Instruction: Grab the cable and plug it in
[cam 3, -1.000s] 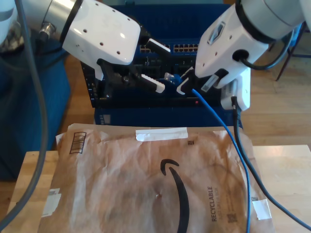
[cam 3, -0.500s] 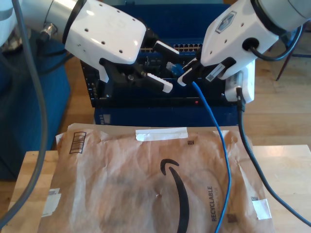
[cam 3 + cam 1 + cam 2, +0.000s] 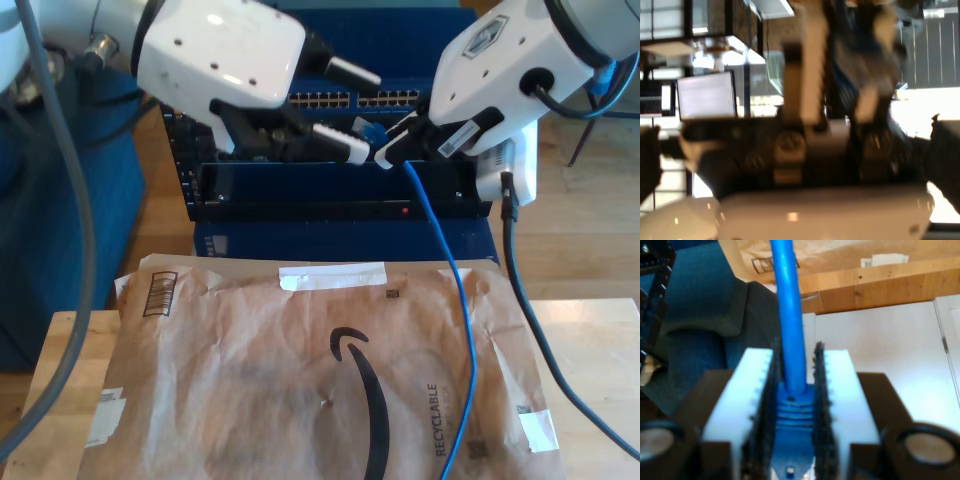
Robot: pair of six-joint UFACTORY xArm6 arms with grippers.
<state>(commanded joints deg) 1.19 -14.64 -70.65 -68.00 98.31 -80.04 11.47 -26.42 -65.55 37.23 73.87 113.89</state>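
Note:
The bright-blue cable (image 3: 447, 250) rises from the front of the exterior view, over the paper mailer, to my second gripper (image 3: 397, 148). That gripper, on the arm at the exterior view's right, is shut on the cable just behind its plug (image 3: 368, 130). The second wrist view shows the cable (image 3: 790, 315) clamped between the white fingers (image 3: 740, 400) of my second gripper (image 3: 795, 405). My first gripper (image 3: 355, 110), on the arm at the exterior view's left, is open beside the plug. The first wrist view is blurred, showing my first gripper (image 3: 840, 85) with a blue smear of cable (image 3: 860, 45) beyond.
A dark rack (image 3: 300, 190) stands behind the table, with a row of network ports (image 3: 350, 98) at about the plug's height. A brown paper mailer (image 3: 300, 370) covers most of the wooden table (image 3: 590, 340). A thick dark robot cable (image 3: 530, 320) hangs at the exterior view's right.
Both grippers have risen, my second one carrying the plug slightly up toward the level of the port row. The bright-blue cable swung toward the exterior view's left.

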